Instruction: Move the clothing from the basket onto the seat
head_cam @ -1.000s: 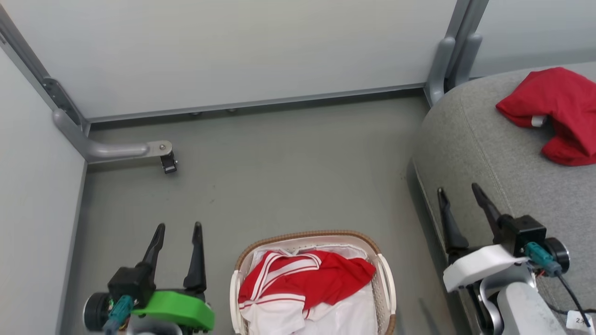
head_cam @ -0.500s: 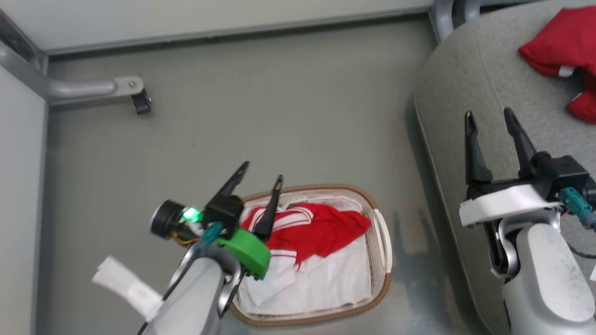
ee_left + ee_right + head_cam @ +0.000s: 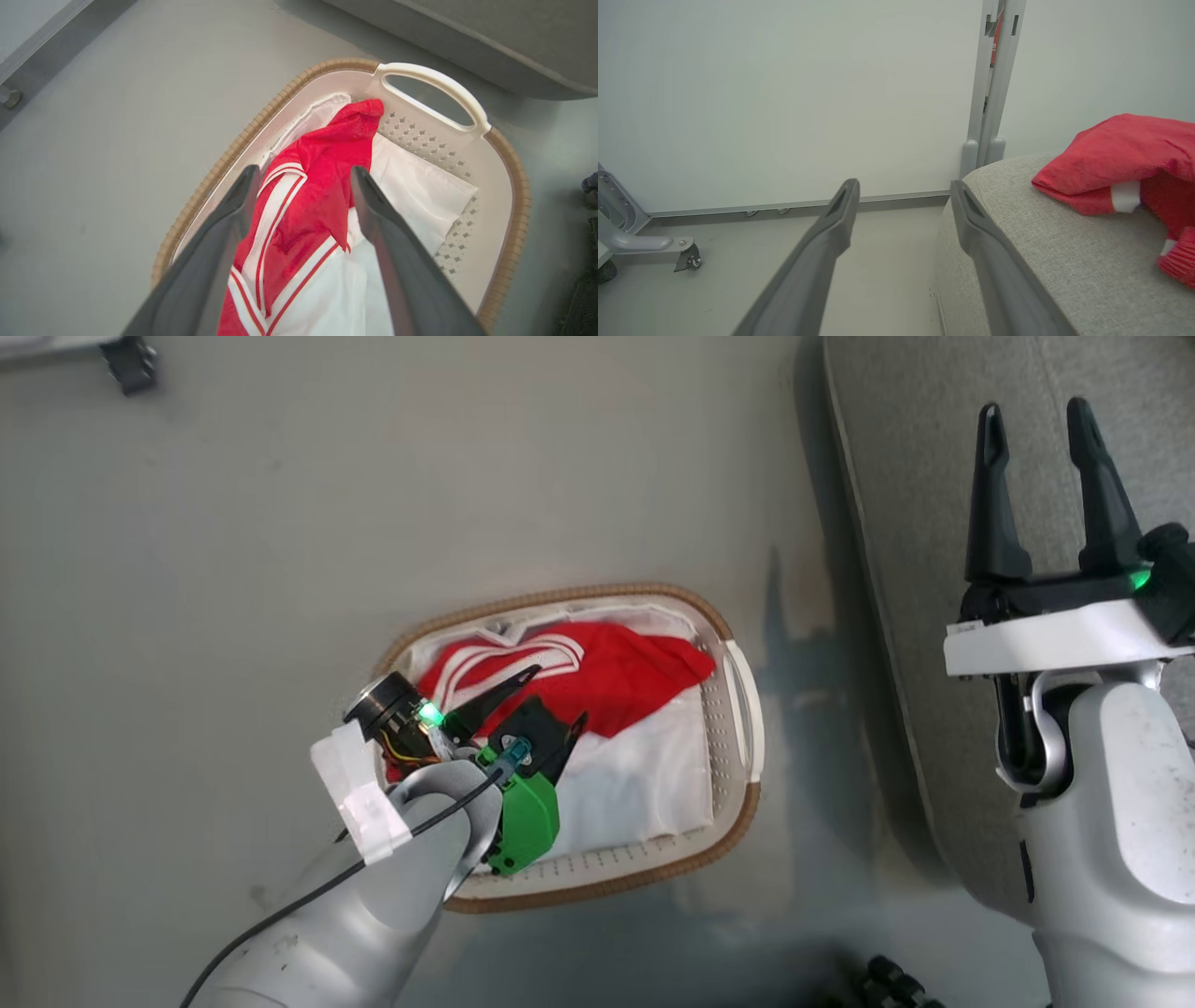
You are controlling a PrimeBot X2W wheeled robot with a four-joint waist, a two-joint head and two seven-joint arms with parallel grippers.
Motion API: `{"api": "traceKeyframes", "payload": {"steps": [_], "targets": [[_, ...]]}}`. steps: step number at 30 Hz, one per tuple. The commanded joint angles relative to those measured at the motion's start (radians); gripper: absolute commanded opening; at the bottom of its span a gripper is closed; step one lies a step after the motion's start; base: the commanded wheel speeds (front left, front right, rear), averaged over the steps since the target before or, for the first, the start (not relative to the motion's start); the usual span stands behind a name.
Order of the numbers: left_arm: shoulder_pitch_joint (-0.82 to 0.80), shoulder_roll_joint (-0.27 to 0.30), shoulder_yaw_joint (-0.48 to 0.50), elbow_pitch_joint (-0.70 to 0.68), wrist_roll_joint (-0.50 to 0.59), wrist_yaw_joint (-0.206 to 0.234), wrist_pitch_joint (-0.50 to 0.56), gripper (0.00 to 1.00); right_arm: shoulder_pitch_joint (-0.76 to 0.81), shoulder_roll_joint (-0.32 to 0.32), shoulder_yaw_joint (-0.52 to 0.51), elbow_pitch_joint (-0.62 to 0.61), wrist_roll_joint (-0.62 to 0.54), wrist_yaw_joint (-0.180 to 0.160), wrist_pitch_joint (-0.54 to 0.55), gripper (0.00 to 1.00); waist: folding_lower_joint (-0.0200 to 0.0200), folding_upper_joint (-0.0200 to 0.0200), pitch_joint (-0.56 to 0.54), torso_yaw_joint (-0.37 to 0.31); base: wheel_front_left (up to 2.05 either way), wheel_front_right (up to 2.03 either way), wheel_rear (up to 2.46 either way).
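My left claw [image 3: 558, 695] hangs wide open over the striped top [image 3: 625, 677] in the basket [image 3: 560, 595], gripping nothing. My right claw [image 3: 1034, 415] is wide open and empty at the edge of the seat [image 3: 906, 523], where the shorts [image 3: 1115, 154] lie.

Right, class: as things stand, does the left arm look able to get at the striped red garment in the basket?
Probably yes. The left gripper hangs open just over the basket, fingers pointing down at the striped red garment, which lies on top with nothing covering it.
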Motion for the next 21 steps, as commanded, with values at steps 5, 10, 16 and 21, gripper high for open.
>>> {"api": "traceKeyframes", "payload": {"steps": [5,10,16,21], "targets": [[-0.091,0.005,-0.038,0.111,-0.031,-0.003,0.004,1.0,-0.05,-0.002,0.014,-0.027,0.035,-0.001,-0.002,1.0,-0.0001,0.012,0.19,-0.099,0.0,0.0,0.0],[-0.155,0.013,-0.043,0.203,-0.032,0.003,0.018,1.0,-0.076,-0.002,0.029,-0.043,0.057,-0.001,-0.002,1.0,-0.0001,0.012,0.24,-0.125,0.0,0.0,0.0],[-0.209,0.027,-0.047,0.264,-0.022,0.052,0.033,1.0,-0.1,-0.002,0.049,-0.048,0.08,-0.001,-0.002,1.0,-0.0001,0.012,0.282,-0.148,0.0,0.0,0.0],[-0.231,0.034,-0.049,0.286,-0.023,0.091,0.047,1.0,-0.103,-0.002,0.07,-0.049,0.094,-0.001,-0.002,1.0,-0.0001,0.012,0.305,-0.161,0.0,0.0,0.0]]}}
